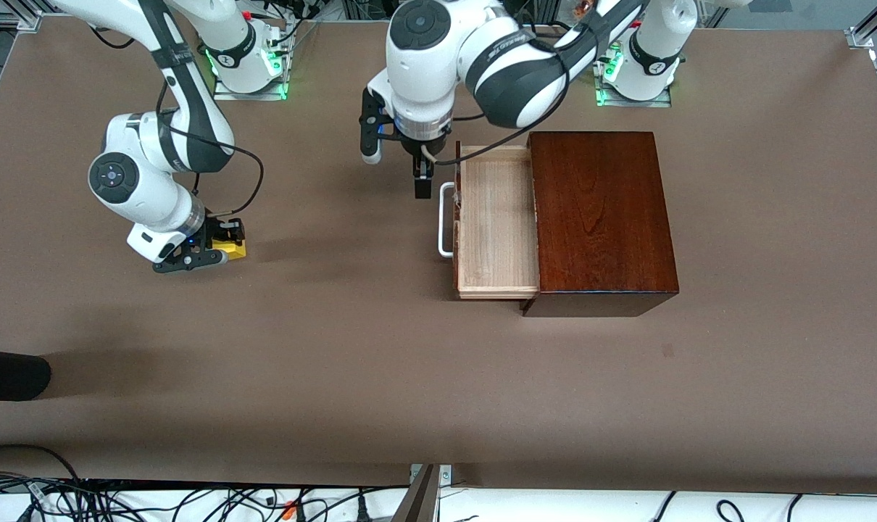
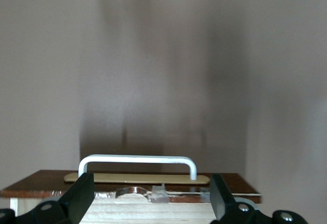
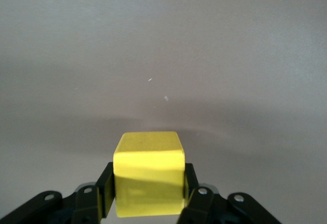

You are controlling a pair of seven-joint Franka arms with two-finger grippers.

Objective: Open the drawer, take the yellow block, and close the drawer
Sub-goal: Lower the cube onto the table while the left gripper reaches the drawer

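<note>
Brown table (image 1: 380,377), black rounded object (image 1: 7,375) at its edge — cables (image 1: 156,500) below

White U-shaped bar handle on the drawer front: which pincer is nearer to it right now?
Left. The left pincer hangs open right beside the handle; the right pincer grips the small yellow cube toward the right arm's end.

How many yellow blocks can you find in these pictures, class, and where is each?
1. The yellow block is clamped in the right claw, low over the table toward the right arm's end. The open drawer shows none; its part inside the box is hidden.
</note>
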